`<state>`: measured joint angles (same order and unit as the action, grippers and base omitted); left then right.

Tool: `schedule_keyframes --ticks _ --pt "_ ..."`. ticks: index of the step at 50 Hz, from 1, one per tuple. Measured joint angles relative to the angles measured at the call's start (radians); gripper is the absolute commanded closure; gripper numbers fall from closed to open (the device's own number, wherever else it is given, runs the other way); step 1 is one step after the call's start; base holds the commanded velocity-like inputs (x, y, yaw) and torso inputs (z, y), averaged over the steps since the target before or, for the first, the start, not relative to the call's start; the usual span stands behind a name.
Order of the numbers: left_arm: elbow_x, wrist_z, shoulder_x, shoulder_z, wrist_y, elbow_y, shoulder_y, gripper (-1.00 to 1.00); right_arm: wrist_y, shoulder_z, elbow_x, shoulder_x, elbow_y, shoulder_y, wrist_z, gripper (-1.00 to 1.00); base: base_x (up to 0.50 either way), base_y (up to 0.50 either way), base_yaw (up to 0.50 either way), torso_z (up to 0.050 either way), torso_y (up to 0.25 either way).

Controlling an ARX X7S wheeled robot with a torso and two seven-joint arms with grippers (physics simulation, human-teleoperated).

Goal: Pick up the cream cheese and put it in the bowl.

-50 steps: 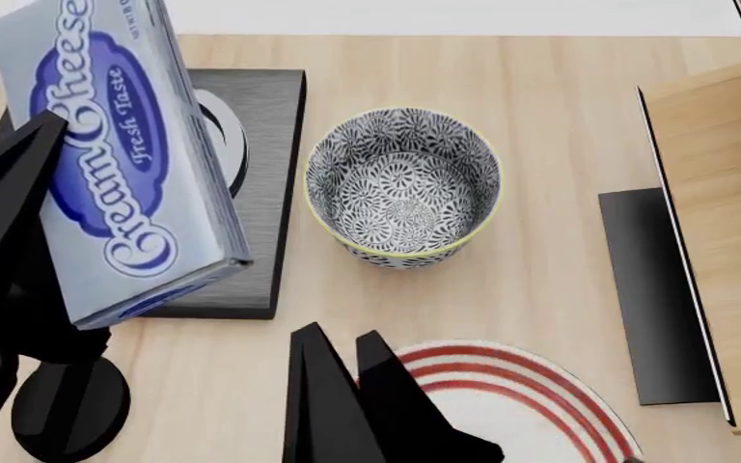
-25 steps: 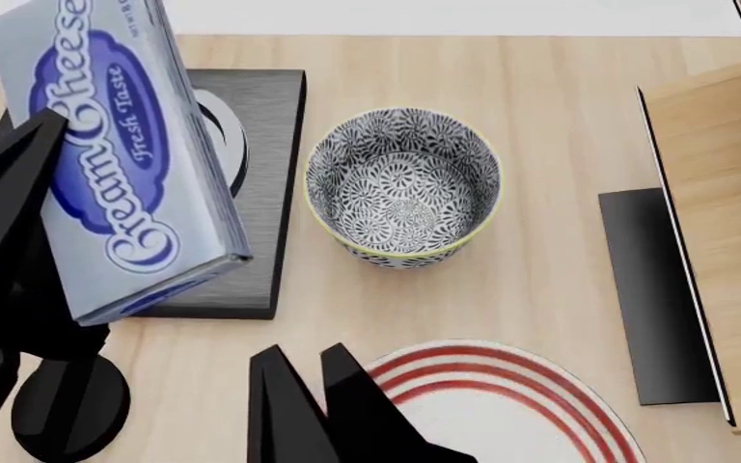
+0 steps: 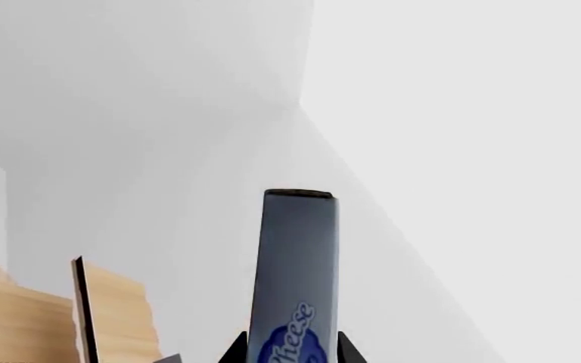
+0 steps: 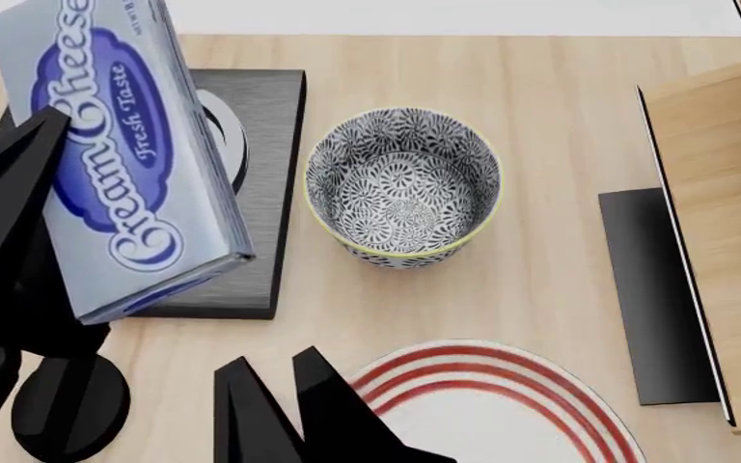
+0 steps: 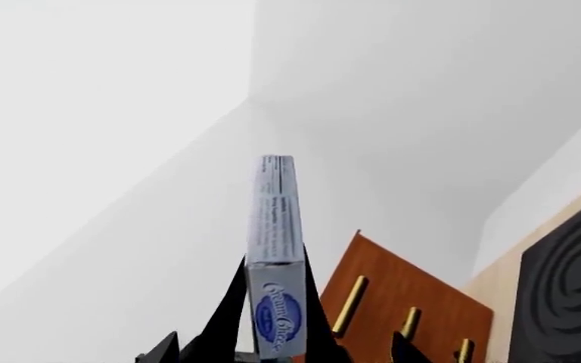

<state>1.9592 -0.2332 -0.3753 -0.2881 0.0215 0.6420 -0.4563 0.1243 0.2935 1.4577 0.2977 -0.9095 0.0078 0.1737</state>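
The cream cheese [image 4: 132, 154] is a light-blue box with a dark-blue oval. It hangs tilted above the table at the head view's upper left, over the black board. My left gripper [image 3: 290, 350] is shut on it, a black finger [image 4: 23, 183] showing on its left side. The blue-and-white patterned bowl [image 4: 403, 185] stands upright on the table to the box's right, with nothing inside. My right gripper [image 4: 271, 374] is open low at the view's bottom centre, in front of the bowl. From the right wrist the cream cheese [image 5: 273, 249] shows edge-on.
A black board with a ring burner [image 4: 261, 174] lies under the box. A red-striped white plate [image 4: 500, 405] sits at the front. A wooden cabinet [image 4: 731, 203] and a black mat [image 4: 647, 289] fill the right side. A black round base [image 4: 68, 405] stands at the front left.
My right gripper has slid leftward along the front of the table. The cream cheese stays gripped in the left gripper, almost unmoved.
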Motion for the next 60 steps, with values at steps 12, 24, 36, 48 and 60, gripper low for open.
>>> schedule_keyframes --ticks 12,24,36,48,60 --pt "-0.006 -0.015 0.000 -0.003 -0.005 0.001 -0.012 1.00 0.002 0.009 -0.001 0.002 -0.031 0.012 0.021 -1.00 0.00 0.00 0.00 0.000 0.001" --pt "-0.011 -0.021 0.000 -0.006 -0.009 0.000 -0.017 1.00 0.002 0.016 0.001 0.003 -0.069 0.035 0.055 -1.00 0.00 0.00 0.00 0.001 0.001" --pt "-0.021 -0.023 -0.001 -0.011 -0.009 0.001 -0.016 1.00 0.005 0.027 0.003 0.000 -0.099 0.072 0.099 -1.00 0.00 0.00 0.00 0.000 0.000" --pt "-0.023 -0.013 -0.004 -0.012 -0.009 0.007 -0.010 1.00 0.002 0.032 0.006 0.000 -0.056 0.102 0.093 -1.00 0.00 0.00 0.00 0.000 0.001" --pt "-0.024 -0.003 -0.007 -0.014 -0.009 0.010 -0.005 1.00 -0.001 0.036 0.004 -0.001 -0.007 0.120 0.075 -1.00 0.00 0.00 0.00 0.000 0.000"
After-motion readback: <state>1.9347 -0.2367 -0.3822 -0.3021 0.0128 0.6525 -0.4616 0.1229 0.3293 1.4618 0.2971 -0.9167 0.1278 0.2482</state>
